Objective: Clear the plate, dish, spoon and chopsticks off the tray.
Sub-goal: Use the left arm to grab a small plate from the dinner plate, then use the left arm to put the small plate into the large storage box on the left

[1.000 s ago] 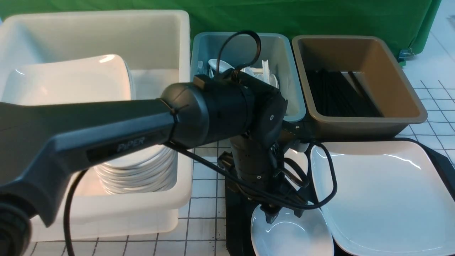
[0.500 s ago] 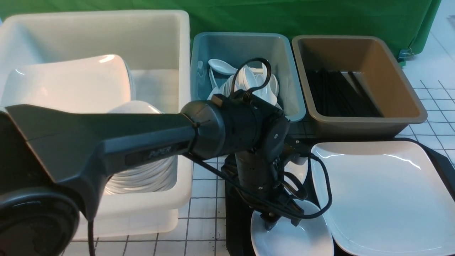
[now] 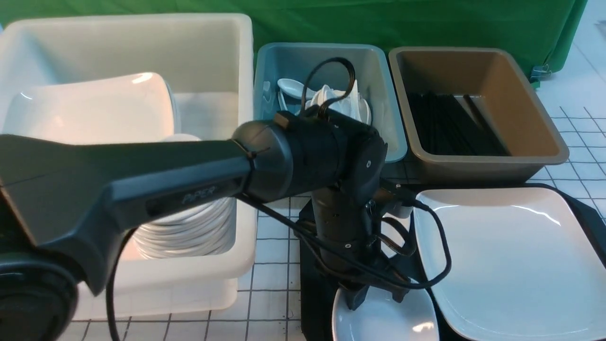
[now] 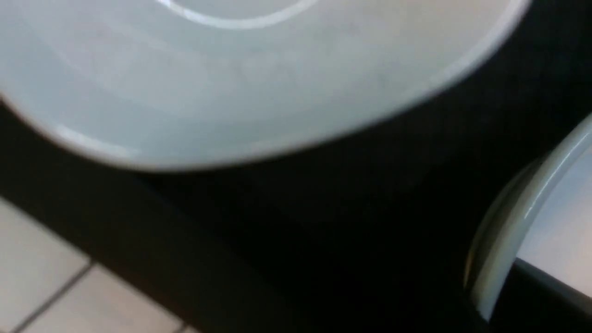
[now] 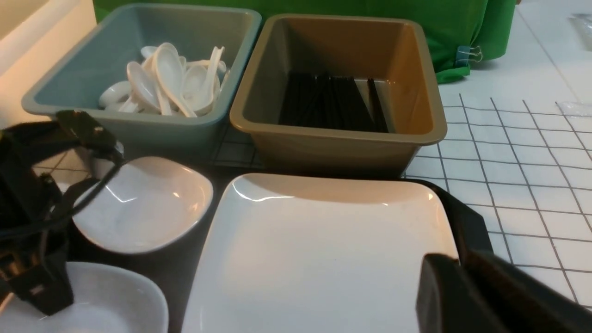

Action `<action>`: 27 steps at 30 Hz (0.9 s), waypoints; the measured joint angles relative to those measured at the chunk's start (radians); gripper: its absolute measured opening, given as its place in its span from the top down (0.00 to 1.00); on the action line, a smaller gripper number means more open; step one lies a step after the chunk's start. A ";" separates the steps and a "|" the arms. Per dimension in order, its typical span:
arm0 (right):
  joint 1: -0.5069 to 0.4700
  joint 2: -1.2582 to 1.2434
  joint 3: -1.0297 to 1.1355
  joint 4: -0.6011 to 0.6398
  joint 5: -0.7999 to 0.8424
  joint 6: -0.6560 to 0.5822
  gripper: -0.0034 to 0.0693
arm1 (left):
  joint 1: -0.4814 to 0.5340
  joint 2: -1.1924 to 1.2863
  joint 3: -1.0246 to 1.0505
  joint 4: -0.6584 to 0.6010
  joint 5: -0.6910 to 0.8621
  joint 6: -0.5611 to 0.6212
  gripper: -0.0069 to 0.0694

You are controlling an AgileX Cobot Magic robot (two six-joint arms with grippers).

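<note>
My left gripper (image 3: pixel 375 297) sits at the lower middle of the front view, fingers down on the far rim of the small dish (image 3: pixel 383 324). In the left wrist view one finger (image 4: pixel 545 300) lies against the inside of that rim, but I cannot tell whether the jaws have closed on it. The dish rests on the black tray (image 3: pixel 315 293), near its left edge. A second small dish (image 5: pixel 143 203) lies just behind it, mostly hidden by my wrist and its looping cable (image 3: pixel 435 255). The big square plate (image 3: pixel 506 255) fills the tray's right part, beside both dishes. My right gripper (image 5: pixel 455 261) shows at the lower right of its wrist view, over the plate's near corner, fingers drawn together with nothing between them. Beyond the tray, top centre, the teal bin (image 3: pixel 284 61) holds a heap of spoons (image 3: pixel 331 97). To its right the brown bin (image 3: pixel 521 94) holds the chopsticks (image 3: pixel 450 123). At the upper left the white tub (image 3: pixel 142 42) holds stacked dishes (image 3: pixel 189 232), and my own left arm crosses in front of it.
</note>
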 joint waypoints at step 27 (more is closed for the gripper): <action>0.000 0.000 0.000 0.000 0.000 -0.001 0.80 | 0.653 -0.622 0.050 -0.146 0.153 0.042 0.89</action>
